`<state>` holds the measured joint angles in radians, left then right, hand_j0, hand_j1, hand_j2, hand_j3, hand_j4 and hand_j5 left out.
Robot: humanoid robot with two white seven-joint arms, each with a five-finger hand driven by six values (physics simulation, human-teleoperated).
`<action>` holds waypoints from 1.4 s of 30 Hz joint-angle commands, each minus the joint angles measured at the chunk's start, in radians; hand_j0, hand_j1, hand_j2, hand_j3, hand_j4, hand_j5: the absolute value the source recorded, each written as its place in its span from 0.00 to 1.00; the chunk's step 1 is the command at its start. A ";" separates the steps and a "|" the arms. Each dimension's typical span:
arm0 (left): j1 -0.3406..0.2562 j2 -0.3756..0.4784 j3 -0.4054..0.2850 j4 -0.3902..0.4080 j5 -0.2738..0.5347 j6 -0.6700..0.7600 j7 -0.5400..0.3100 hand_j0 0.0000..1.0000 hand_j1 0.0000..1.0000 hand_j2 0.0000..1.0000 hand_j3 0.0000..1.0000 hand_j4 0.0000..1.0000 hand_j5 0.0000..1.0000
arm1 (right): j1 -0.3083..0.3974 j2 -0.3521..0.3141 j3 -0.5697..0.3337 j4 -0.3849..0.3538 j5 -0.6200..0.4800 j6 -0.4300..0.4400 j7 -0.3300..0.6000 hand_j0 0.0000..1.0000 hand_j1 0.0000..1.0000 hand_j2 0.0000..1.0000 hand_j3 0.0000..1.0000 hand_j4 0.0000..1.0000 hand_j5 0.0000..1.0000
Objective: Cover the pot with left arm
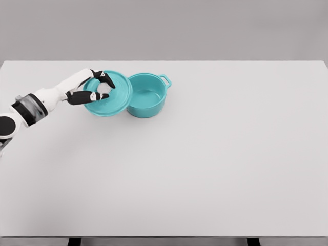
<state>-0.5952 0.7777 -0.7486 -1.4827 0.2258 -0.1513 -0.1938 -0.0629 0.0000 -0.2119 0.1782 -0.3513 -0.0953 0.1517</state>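
A teal pot (148,95) stands open on the white table (205,164), its side handle pointing to the back right. The matching teal lid (109,95) is tilted just left of the pot, its right rim touching or overlapping the pot's left rim. My left hand (97,87) comes in from the lower left and is shut on the lid, fingers curled around its white knob. Whether the lid's lower edge rests on the table I cannot tell.
The table's far edge runs a short way behind the pot. A plain grey wall stands behind it.
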 commanded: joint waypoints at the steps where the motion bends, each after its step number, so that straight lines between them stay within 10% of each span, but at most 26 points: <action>1: -0.002 -0.012 -0.020 0.009 0.003 0.018 0.000 0.45 0.45 0.45 0.45 0.45 0.45 | 0.000 0.000 0.000 0.000 0.000 0.000 0.000 1.00 1.00 1.00 1.00 1.00 1.00; 42: -0.198 -0.195 -0.160 0.167 0.012 0.059 -0.024 0.45 0.45 0.45 0.45 0.45 0.45 | 0.000 0.000 0.000 0.000 0.000 0.000 0.000 1.00 1.00 1.00 1.00 1.00 1.00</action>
<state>-0.7946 0.5871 -0.9071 -1.3210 0.2361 -0.0927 -0.2168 -0.0629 0.0000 -0.2122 0.1782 -0.3513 -0.0952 0.1516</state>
